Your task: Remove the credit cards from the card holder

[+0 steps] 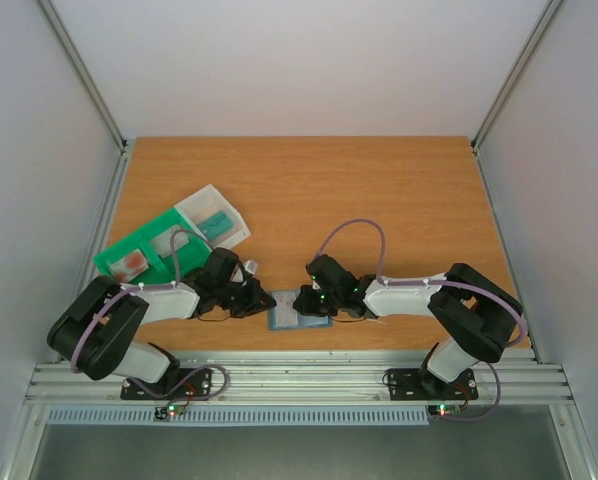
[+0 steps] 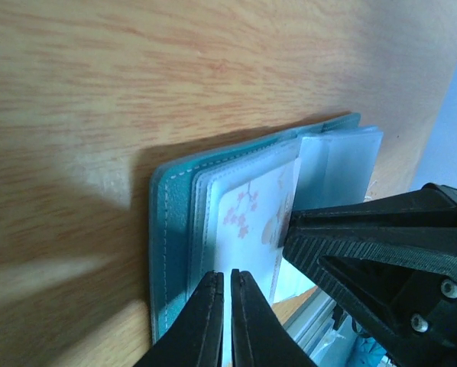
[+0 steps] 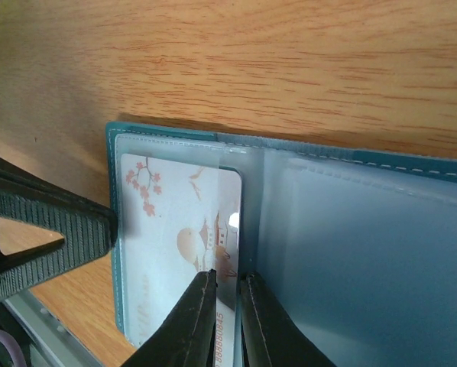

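The slate-blue card holder (image 1: 299, 310) lies open near the table's front edge, between my two grippers. A whitish credit card (image 3: 167, 229) with pink blossoms and an orange temple print sits in its left clear sleeve, its right edge slid out past the sleeve. My right gripper (image 3: 228, 277) is nearly closed around that exposed edge. My left gripper (image 2: 222, 274) is shut, its tips resting on the sleeve at the holder's left leaf (image 2: 171, 222). The card also shows in the left wrist view (image 2: 247, 229). No other cards show.
A green tray (image 1: 139, 255) with a clear box (image 1: 214, 225) stands at the left, just behind my left arm. The metal rail at the table's front edge (image 1: 299, 375) runs right below the holder. My left gripper (image 1: 262, 300) and right gripper (image 1: 304, 300) are about a card's width apart.
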Controlling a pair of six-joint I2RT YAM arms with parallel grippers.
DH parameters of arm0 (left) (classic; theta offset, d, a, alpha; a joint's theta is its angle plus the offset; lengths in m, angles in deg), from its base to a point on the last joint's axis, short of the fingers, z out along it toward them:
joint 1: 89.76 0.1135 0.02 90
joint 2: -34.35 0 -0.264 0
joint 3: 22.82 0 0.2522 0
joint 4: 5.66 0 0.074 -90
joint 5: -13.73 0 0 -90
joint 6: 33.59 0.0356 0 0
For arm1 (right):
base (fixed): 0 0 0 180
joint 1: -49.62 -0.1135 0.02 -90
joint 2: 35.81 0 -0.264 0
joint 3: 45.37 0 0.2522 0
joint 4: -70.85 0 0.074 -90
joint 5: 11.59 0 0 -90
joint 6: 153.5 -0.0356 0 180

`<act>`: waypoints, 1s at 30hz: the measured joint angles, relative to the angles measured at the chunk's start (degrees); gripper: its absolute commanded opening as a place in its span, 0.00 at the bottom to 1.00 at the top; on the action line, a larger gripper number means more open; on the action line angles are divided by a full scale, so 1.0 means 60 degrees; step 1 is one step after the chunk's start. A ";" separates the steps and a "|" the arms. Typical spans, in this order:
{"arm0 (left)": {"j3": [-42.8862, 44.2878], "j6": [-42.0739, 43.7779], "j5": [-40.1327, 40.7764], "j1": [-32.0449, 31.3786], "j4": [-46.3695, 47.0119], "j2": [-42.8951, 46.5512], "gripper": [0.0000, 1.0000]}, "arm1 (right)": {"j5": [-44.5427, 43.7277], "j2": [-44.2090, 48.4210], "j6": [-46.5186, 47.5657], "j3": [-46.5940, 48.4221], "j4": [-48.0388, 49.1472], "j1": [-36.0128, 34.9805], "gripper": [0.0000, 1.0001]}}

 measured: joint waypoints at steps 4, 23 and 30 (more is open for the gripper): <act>0.0036 0.0025 -0.0080 -0.0160 0.0015 -0.0164 0.05 | 0.0000 -0.0004 -0.0007 0.0000 0.0000 0.0000 0.13; 0.0339 0.0616 0.0280 -0.0244 -0.0248 -0.0430 0.04 | -0.0011 0.0106 -0.0044 -0.0076 0.0018 0.0007 0.01; 0.0346 0.0648 0.0372 -0.0244 -0.0248 -0.0433 0.04 | -0.0015 0.0302 -0.0051 -0.0171 0.0095 0.0015 0.01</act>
